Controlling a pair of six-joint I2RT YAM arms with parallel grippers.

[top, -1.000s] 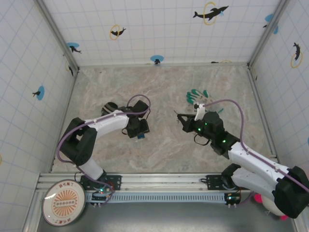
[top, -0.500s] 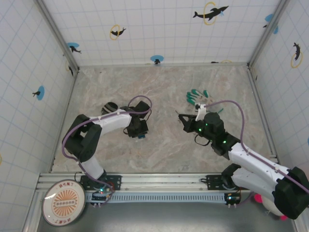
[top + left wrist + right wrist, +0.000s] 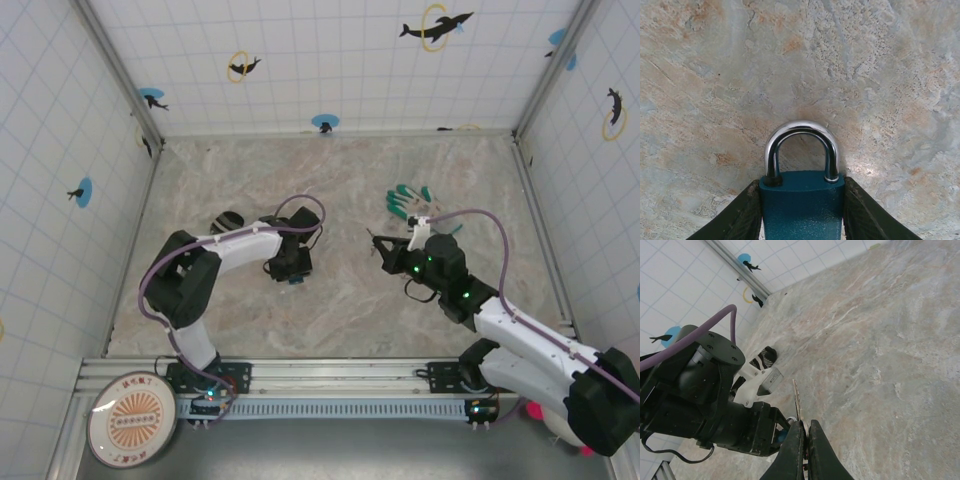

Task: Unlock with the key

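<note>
A small blue padlock (image 3: 802,207) with a shiny steel shackle (image 3: 801,134) sits between the two black fingers of my left gripper (image 3: 802,189). Both fingers press against its sides, just above the marble floor. From above, that gripper (image 3: 290,267) is at the centre left, with a bit of the blue padlock (image 3: 293,281) showing under it. My right gripper (image 3: 806,432) is shut on the head of the key (image 3: 796,399), whose thin blade sticks out towards the left arm. In the top view the right gripper (image 3: 386,250) hovers a short way right of the padlock, apart from it.
A green-tipped glove (image 3: 408,200) lies behind the right gripper. A dark round striped object (image 3: 228,221) lies behind the left arm. Tiled walls enclose the marble floor (image 3: 340,320) on three sides. A round plate (image 3: 130,425) sits outside the near rail.
My left gripper has narrowed onto the padlock and its arm has swung slightly right. My right gripper has crept a little to the right with the key.
</note>
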